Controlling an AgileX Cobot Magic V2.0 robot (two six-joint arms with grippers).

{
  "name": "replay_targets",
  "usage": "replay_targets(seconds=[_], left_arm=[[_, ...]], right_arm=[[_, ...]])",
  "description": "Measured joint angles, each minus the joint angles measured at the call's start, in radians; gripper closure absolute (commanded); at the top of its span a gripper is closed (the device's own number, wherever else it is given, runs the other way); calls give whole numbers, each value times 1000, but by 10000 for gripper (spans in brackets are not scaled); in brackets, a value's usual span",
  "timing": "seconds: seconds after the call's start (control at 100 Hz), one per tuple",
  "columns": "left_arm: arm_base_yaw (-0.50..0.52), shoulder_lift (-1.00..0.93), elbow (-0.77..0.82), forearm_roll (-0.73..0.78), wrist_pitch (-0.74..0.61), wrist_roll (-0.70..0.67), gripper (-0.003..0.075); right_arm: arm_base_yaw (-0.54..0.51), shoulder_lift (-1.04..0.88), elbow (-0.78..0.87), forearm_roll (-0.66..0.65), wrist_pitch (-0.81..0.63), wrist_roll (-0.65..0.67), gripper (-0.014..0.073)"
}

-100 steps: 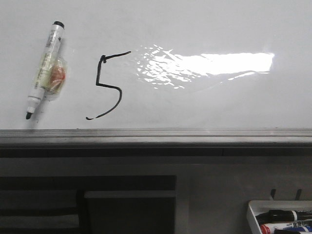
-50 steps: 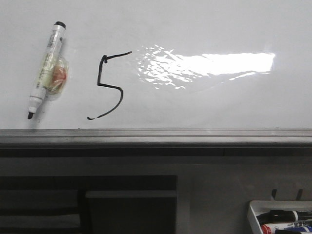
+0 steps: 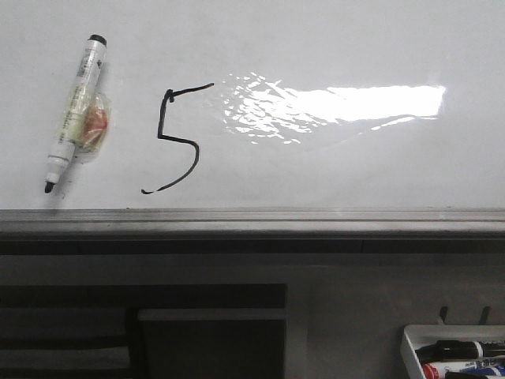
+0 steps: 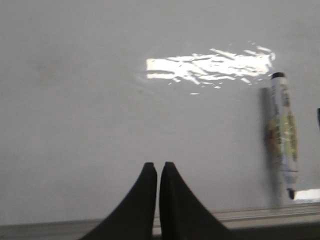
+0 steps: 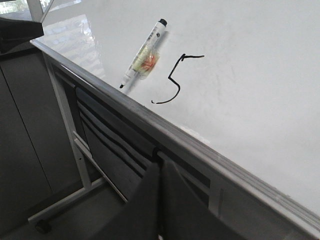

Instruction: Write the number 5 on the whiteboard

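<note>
A black hand-drawn number 5 (image 3: 175,138) stands on the glossy whiteboard (image 3: 331,47); it also shows in the right wrist view (image 5: 176,80). A white marker (image 3: 72,110) with a black cap and a yellow-orange pad on its barrel sticks to the board left of the digit, tip down. It also shows in the left wrist view (image 4: 284,135) and the right wrist view (image 5: 142,56). My left gripper (image 4: 158,165) is shut and empty, facing bare board left of the marker. My right gripper (image 5: 160,164) is shut and empty, below the board's rail. Neither gripper shows in the front view.
A grey metal rail (image 3: 252,221) runs along the board's bottom edge. A small white tray (image 3: 454,351) with several markers hangs at the lower right. The board's stand frame (image 5: 65,125) and dark panels are below. Bright glare (image 3: 339,106) lies right of the digit.
The front view has shifted by a few pixels; the marker and the digit stay in place on the board.
</note>
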Motion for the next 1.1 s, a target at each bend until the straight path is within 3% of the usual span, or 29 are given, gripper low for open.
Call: replay_targets(seconds=[0.25, 0.47, 1.1], left_arm=[[126, -59, 83, -5, 22, 1, 741], [131, -59, 83, -7, 158, 1, 741], [131, -59, 83, -7, 163, 1, 741]], right_arm=[[0, 0, 0, 0, 0, 0, 655], [0, 0, 0, 0, 0, 0, 655], [0, 0, 0, 0, 0, 0, 655]])
